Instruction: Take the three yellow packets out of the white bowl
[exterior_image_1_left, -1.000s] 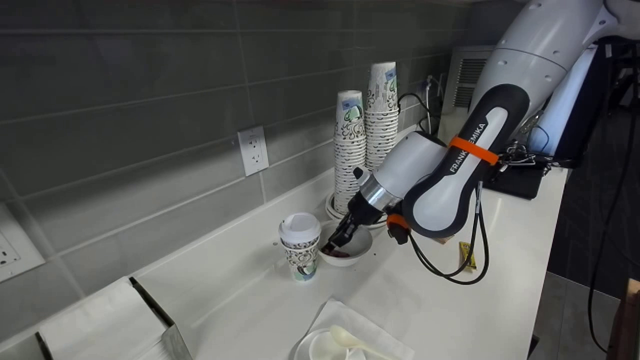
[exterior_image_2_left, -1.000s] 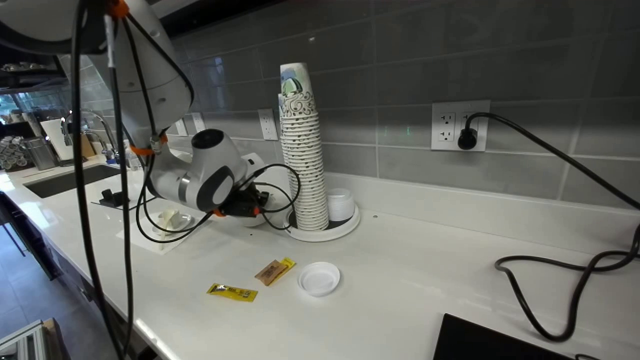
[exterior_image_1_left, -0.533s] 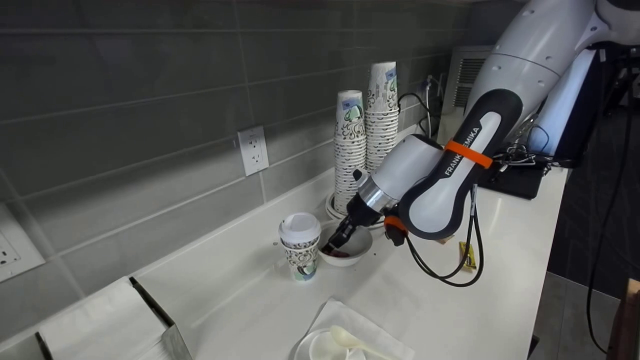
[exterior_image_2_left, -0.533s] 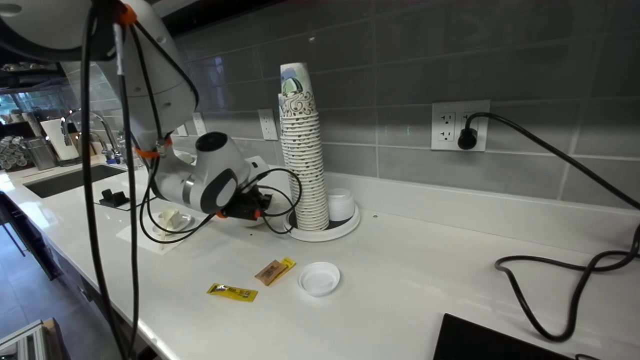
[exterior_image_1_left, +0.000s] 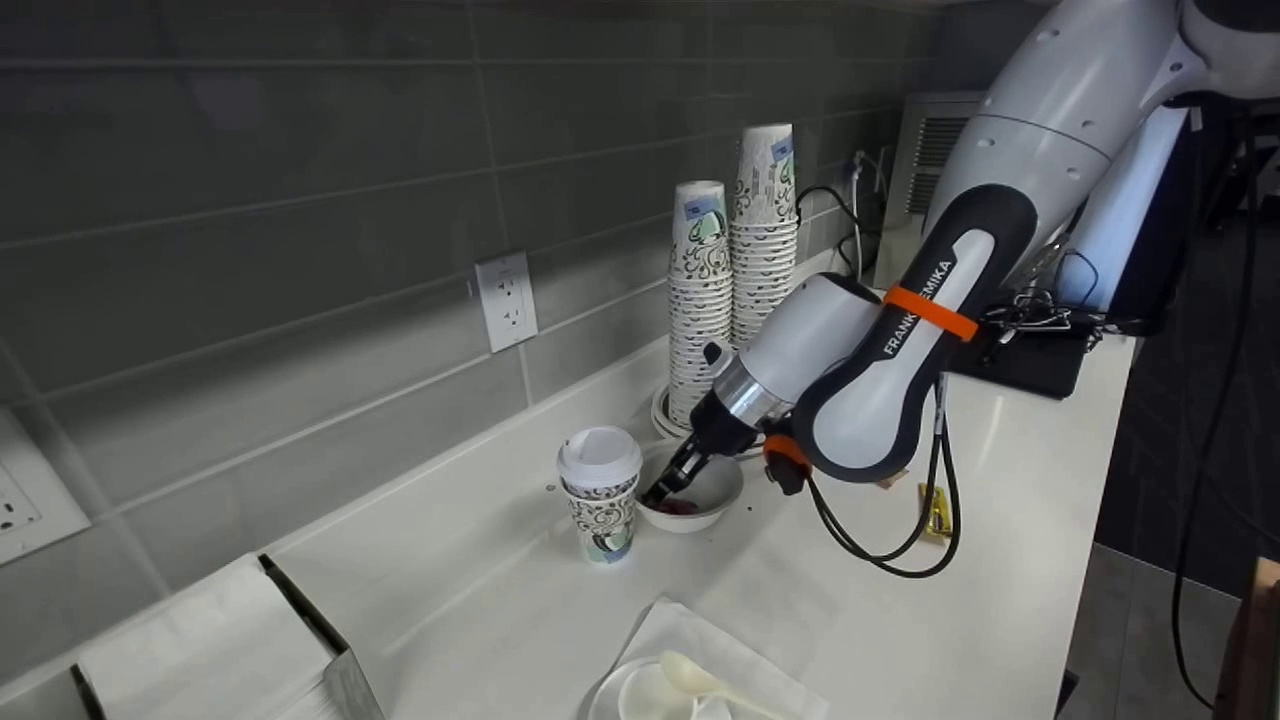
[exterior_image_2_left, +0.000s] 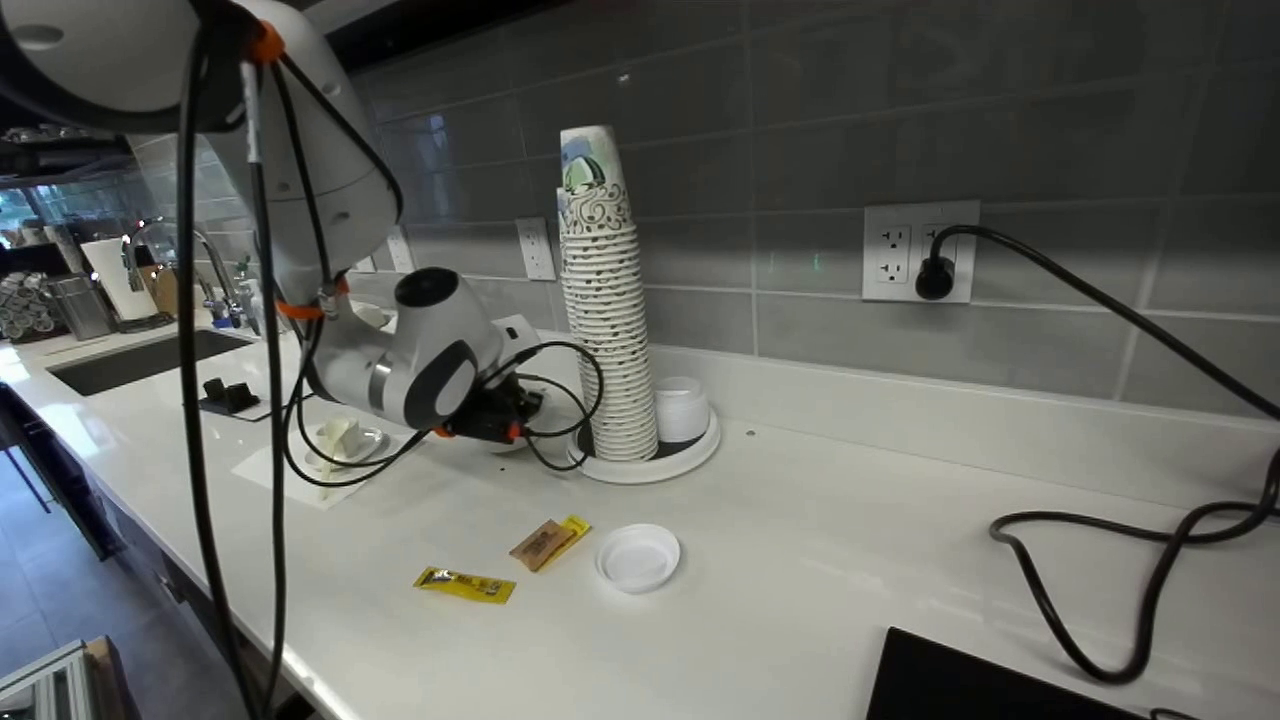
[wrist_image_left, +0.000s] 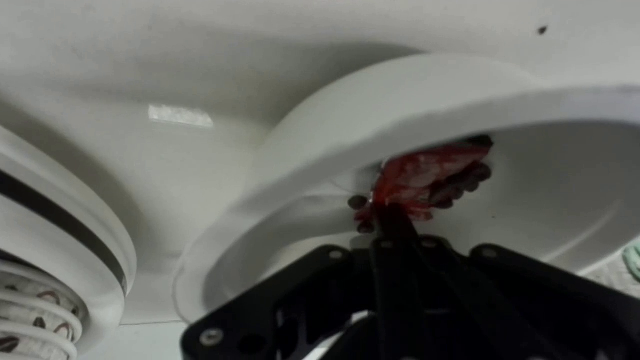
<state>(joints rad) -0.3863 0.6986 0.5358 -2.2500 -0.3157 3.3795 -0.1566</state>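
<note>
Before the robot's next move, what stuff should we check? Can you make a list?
1. Tool shut: ok.
2. Red thing firmly gripped: cannot tell; the tip overlaps it.
3. Tool clear of the white bowl: not ok, it reaches inside.
4. Two yellow packets out on the counter: ok.
5. Tan packet out too: ok, lying partly over a yellow one.
6. Lidded cup upright: ok.

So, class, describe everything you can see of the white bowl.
The white bowl is round and low, with a plain rim and a grey-shaded inside; it looks like paper or plastic. It sits mouth up on the white counter, close to a lidded paper cup. A crumpled-looking red item is in it, and the pincer reaches inside; whether the pincer touches the bowl is unclear.
</note>
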